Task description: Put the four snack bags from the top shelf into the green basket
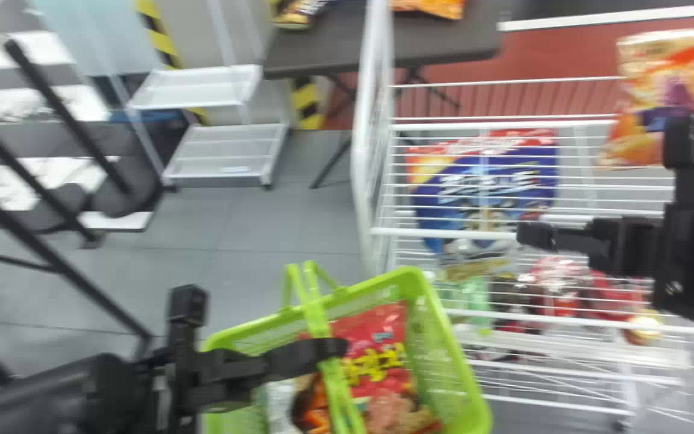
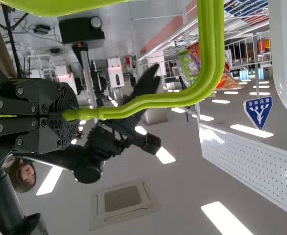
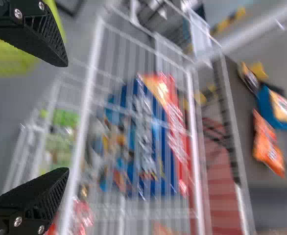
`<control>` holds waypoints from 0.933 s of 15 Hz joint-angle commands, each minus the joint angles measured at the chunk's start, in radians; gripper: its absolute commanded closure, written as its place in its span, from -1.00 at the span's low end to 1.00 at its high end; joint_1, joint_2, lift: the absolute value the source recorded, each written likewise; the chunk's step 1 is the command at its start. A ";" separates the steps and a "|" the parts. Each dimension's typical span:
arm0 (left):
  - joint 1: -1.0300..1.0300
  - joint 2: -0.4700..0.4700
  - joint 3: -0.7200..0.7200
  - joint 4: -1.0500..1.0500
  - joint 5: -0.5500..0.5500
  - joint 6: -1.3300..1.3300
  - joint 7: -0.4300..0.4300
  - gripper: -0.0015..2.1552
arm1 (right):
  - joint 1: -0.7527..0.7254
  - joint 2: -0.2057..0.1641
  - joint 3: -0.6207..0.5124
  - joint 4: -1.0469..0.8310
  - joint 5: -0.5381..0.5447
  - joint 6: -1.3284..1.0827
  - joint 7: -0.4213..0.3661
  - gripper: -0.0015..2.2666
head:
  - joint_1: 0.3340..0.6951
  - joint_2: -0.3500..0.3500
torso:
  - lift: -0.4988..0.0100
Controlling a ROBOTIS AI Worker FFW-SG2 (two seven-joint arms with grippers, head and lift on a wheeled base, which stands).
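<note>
In the head view, my left gripper [image 1: 335, 349] is over the green basket [image 1: 449, 343]; in the left wrist view that gripper [image 2: 67, 115] is shut on the green basket handle [image 2: 158, 100]. Inside the basket lie a red snack bag [image 1: 377, 349] and other bags. My right gripper [image 1: 531, 235] hangs over the white wire rack, right of the basket. The right wrist view shows this gripper [image 3: 65, 117] open, nothing between its fingers. A blue and red bag [image 1: 485, 187] shows through the rack's wires; an orange bag [image 1: 666, 96] is farther right.
The rack's white side frame [image 1: 362, 138] rises just beyond the basket. Lower in the rack are red and green packs [image 1: 558, 283]. A dark table [image 1: 335, 48] with more bags stands behind, and a white shelf stand [image 1: 202, 90] is at the back left.
</note>
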State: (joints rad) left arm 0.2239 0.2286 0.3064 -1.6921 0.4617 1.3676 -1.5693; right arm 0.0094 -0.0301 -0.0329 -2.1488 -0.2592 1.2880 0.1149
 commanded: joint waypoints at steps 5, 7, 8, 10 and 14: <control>0.003 0.002 0.008 0.006 -0.001 0.000 -0.011 0.99 | -0.166 -0.001 -0.067 0.349 0.202 -0.387 -0.008 -0.96 | 1.00 -0.23 | 0.96; 0.011 0.003 0.013 0.005 0.000 0.000 -0.011 0.99 | -0.232 -0.001 -0.068 0.478 0.259 -0.506 -0.015 -0.96 | 1.00 -0.28 | 0.96; 0.012 0.003 0.013 0.005 0.000 0.000 -0.011 0.99 | -0.264 -0.001 -0.068 0.535 0.285 -0.555 -0.018 -0.96 | 1.00 -0.32 | 0.96; 0.018 0.002 0.020 0.005 0.000 0.000 -0.011 0.99 | -0.327 -0.001 -0.068 0.626 0.316 -0.558 -0.018 -0.96 | 1.00 -0.35 | 0.96; 0.028 0.002 0.028 0.006 0.000 -0.003 -0.011 0.99 | -0.410 0.001 -0.068 0.774 0.383 -0.555 -0.063 -0.75 | 1.00 -0.39 | 0.96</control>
State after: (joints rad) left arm 0.2475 0.2302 0.3302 -1.6870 0.4617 1.3654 -1.5693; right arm -0.3732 -0.0306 -0.1012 -1.4228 0.0962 0.7305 0.0586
